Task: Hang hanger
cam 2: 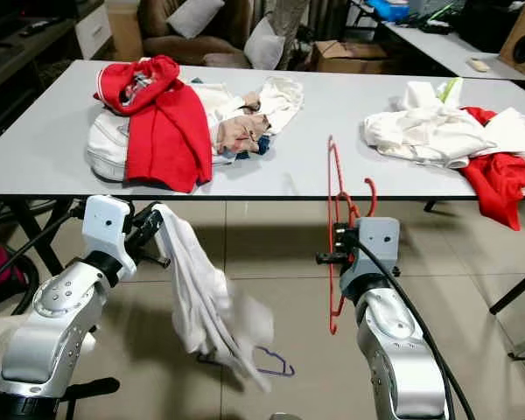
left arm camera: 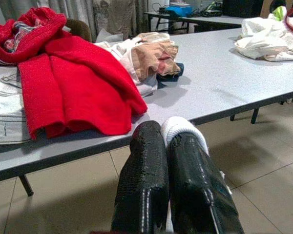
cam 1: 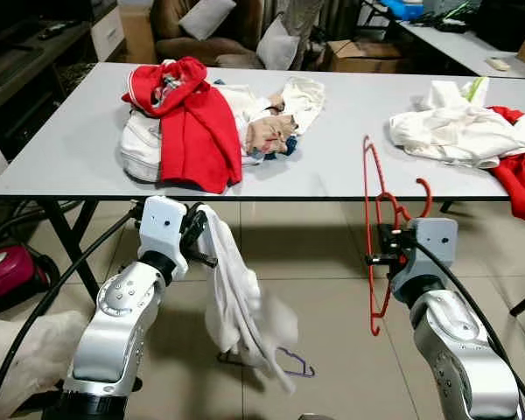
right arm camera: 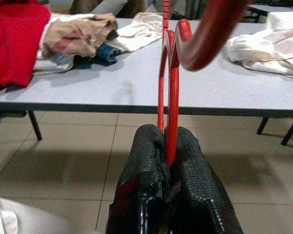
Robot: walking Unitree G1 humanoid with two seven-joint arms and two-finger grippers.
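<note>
Your right gripper [right arm camera: 168,161] has its fingers [right arm camera: 144,161] clamped on the red hanger [cam 1: 378,232], which stands upright at the right of the frame, its hook curling beside the table [cam 1: 332,175] edge. Your left gripper [left arm camera: 168,146] has its fingers closed on a white garment [cam 1: 236,306], which droops from them toward the tiled floor [cam 1: 332,289] at lower centre. A purple hanger [cam 1: 296,362] lies on the floor beneath that cloth. On the table, upper left, sits a heap with a red jacket [cam 1: 188,122]; white clothes [cam 1: 455,131] lie upper right.
</note>
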